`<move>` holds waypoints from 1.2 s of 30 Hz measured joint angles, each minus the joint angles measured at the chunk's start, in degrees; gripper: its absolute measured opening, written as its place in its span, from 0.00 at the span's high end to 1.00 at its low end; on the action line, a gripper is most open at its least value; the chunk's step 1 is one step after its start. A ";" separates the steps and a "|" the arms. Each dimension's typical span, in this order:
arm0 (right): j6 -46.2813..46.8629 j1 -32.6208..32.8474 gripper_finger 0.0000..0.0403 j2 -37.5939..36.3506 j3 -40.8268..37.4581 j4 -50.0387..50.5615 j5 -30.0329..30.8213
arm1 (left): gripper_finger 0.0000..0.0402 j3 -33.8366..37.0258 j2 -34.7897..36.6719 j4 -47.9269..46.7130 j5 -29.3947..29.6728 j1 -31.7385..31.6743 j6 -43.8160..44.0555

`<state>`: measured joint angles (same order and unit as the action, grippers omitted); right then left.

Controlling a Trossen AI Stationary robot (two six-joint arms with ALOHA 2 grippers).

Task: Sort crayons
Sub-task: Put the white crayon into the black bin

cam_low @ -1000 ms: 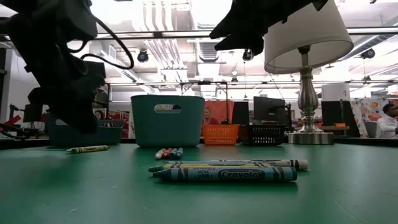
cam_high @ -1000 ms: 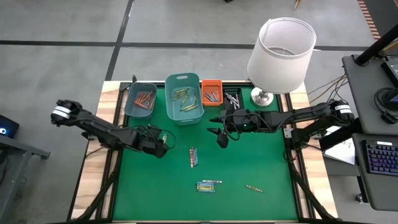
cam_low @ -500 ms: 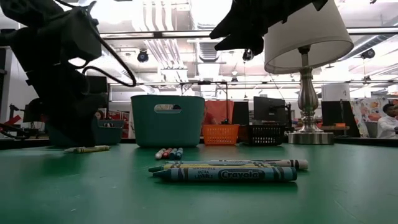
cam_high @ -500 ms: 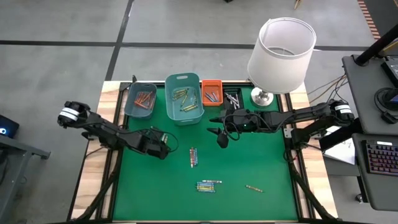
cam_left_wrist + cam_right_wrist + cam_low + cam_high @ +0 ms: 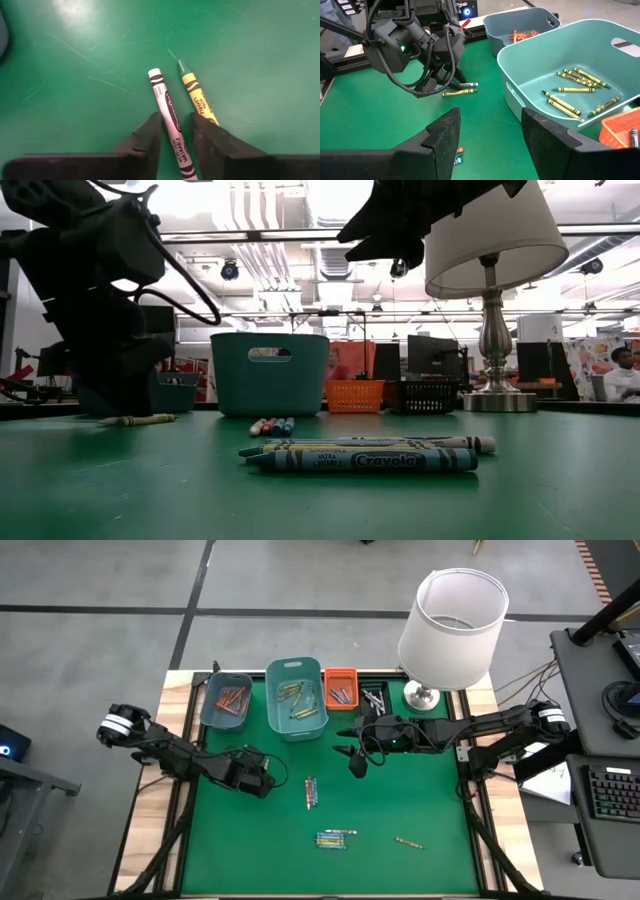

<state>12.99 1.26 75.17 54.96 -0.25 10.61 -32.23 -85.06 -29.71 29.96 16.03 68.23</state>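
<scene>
A white crayon (image 5: 165,97) and a yellow-green crayon (image 5: 197,97) lie side by side on the green mat, left of centre. My left gripper (image 5: 175,122) is down over them, closing on the white one; the yellow-green one lies just outside one finger. From the right wrist view the same pair of crayons (image 5: 461,89) shows under my left gripper (image 5: 445,75). My right gripper (image 5: 490,132) hangs open above the mat near the bins, with nothing between its fingers. More crayons lie loose in a small cluster (image 5: 311,792), in a second cluster (image 5: 335,838) and singly (image 5: 406,842). My left gripper is closing its two fingers on the white crayon, on the crayon's long sides (image 5: 175,131), past its middle and away from the end that shows. The fingers come slanting down from above. The crayon lies flat on the mat and runs on between them.
Along the mat's far edge stand a grey-blue bin (image 5: 213,712) with orange-red crayons, a teal bin (image 5: 273,700) with yellow-green ones, an orange bin (image 5: 340,674) and a black bin (image 5: 374,698). A lamp (image 5: 452,615) stands at the far right. The mat's near part is open.
My left gripper has sunk toward the mat, down onto the two crayons at the left. My right arm has kept still.
</scene>
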 joint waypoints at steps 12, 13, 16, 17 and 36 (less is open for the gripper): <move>-0.15 0.00 0.50 0.09 -0.02 1.87 -0.01 | 0.99 -0.93 3.58 -5.53 -0.52 -0.09 -2.40; -0.26 0.00 0.50 0.37 -0.02 1.92 -0.01 | 0.99 -1.72 4.61 -5.87 -0.41 -0.09 -3.15; -1.44 0.00 0.50 1.68 -0.02 1.73 -0.02 | 0.99 -4.51 8.20 -5.92 0.87 -0.03 -6.88; -1.63 0.00 0.50 2.22 -0.02 1.61 -0.03 | 1.00 -5.46 9.25 -5.97 1.42 0.10 -8.64; -16.26 3.02 0.50 7.17 -0.53 -12.60 -0.71 | 1.00 -1.26 21.95 55.08 -6.96 -0.42 -71.41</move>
<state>-3.26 4.28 82.35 54.43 -12.85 9.90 -33.49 -63.10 25.37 23.00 15.62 -3.19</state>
